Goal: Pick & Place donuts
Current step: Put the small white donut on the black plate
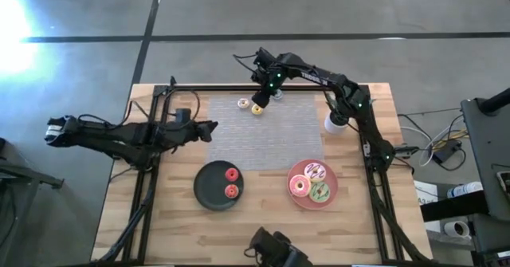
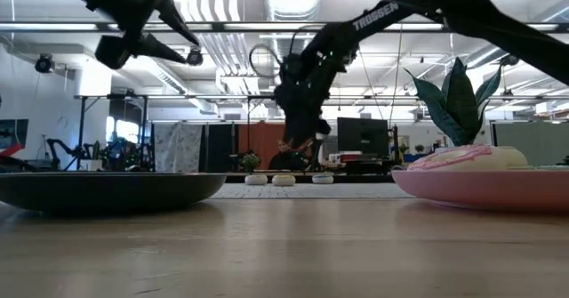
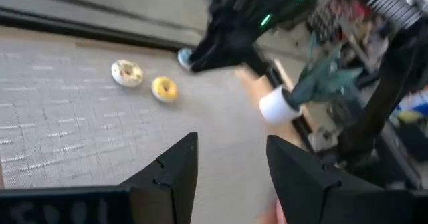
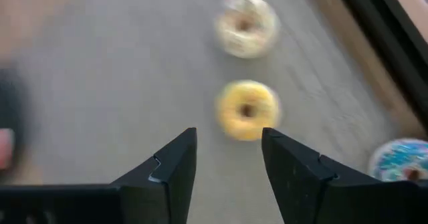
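Note:
Three tiny donuts lie flat on the far part of the grey mat: a pale sprinkled one (image 4: pixel 245 25), a yellow one (image 4: pixel 247 109) and a blue one (image 4: pixel 400 161). My right gripper (image 4: pixel 227 134) hovers open just above the yellow donut (image 1: pixel 257 107) and touches nothing. Two orange-red tiny donuts (image 1: pixel 232 173) (image 1: pixel 231 190) rest on the dark plate (image 1: pixel 205 189). The pink-white sprinkled (image 1: pixel 316 171), pink-orange (image 1: pixel 300 186) and green (image 1: pixel 320 192) donuts lie on the pink plate (image 1: pixel 296 202). My left gripper (image 3: pixel 231 140) is open, in the air over the mat's left edge (image 1: pixel 213 127).
A white pot (image 1: pixel 335 122) with a green plant (image 2: pixel 455 98) stands at the mat's right edge, close to the right arm. A black frame (image 1: pixel 159 139) runs along the table's edges. The middle of the grey mat (image 1: pixel 271 139) is bare.

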